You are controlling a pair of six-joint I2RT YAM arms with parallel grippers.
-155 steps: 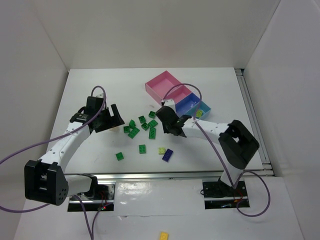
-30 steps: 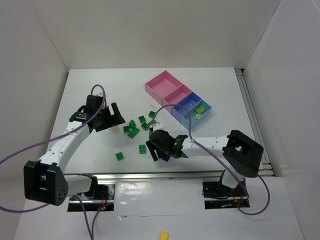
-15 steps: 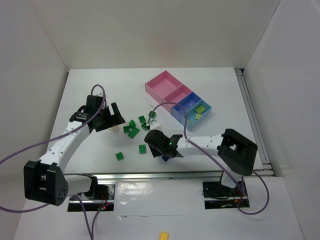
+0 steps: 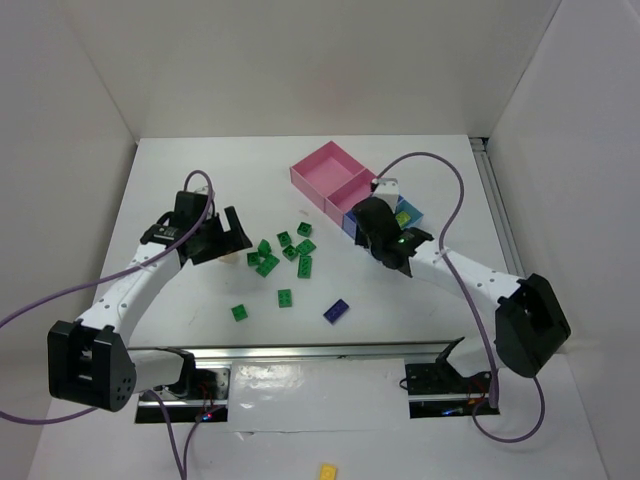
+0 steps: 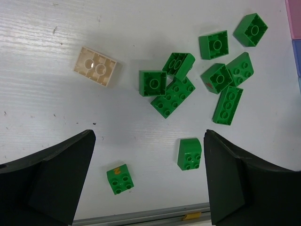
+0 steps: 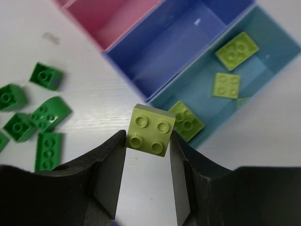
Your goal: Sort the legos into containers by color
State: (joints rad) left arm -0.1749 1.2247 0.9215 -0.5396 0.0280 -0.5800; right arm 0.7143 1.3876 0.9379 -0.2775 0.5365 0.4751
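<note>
The bench [image 4: 180, 170] carries one joined row of four containers [image 4: 308, 187] toward its far right corner: one large pink, one small pink, one blue, one light blue. Ten green legos [image 5: 172, 96] lie around the bench centre, eight clustered and two closer to the near edge. One cream lego [image 5: 96, 73] lies just left of the cluster, and one dark blue lego [image 4: 336, 311] lies apart toward the near edge. Three pale yellow-green legos [image 6: 226, 85] rest in the light-blue compartment [image 6: 270, 54]. The right end effector [image 6: 147, 148] is clenched on a fourth pale lego [image 6: 149, 127], held above the bench just beside that compartment's near wall. The left end effector [image 5: 149, 141] is released, jaws wide, above the cream lego. Compared with half a second earlier, the right arm has swung from the bench centre to the containers, while the left arm is unchanged.
</note>
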